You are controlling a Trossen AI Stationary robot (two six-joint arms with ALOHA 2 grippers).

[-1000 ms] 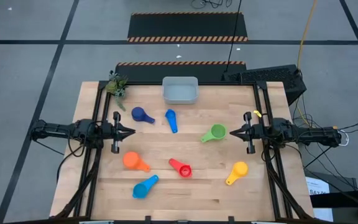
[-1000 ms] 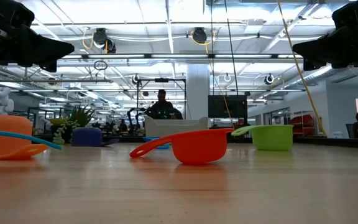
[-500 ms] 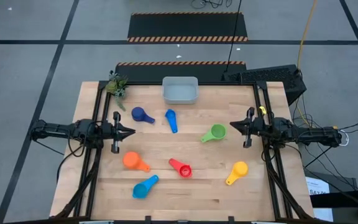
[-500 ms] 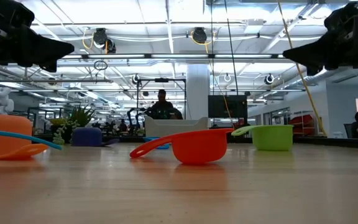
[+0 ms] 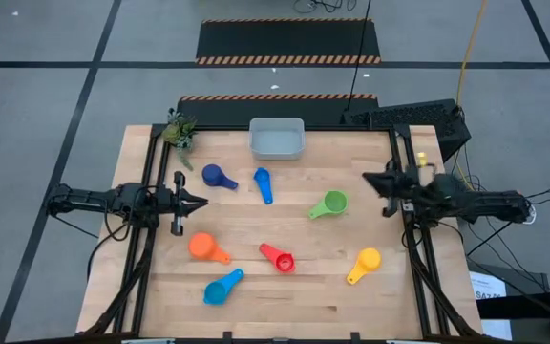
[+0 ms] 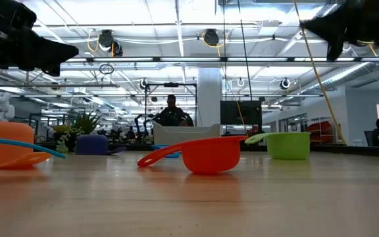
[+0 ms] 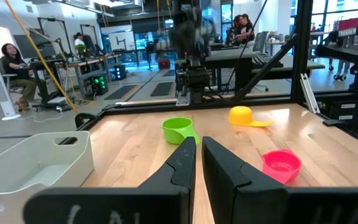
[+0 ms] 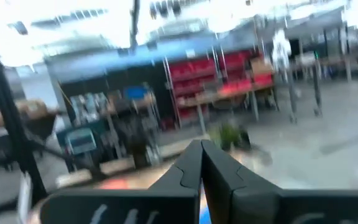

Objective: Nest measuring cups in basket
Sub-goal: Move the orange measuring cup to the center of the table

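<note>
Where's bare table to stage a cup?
Free: near edge between light blue cup and yellow cup; far right corner beyond green cup, beside basket. Crowded: navy cup and blue cup, close together.

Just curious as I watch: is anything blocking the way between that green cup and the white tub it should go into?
Nothing visible. Bare tabletop lies between the green cup and the basket; the blue cup lies off to the side.

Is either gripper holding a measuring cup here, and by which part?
Nothing is held. The left gripper and right gripper are both shut on nothing, above the table.
</note>
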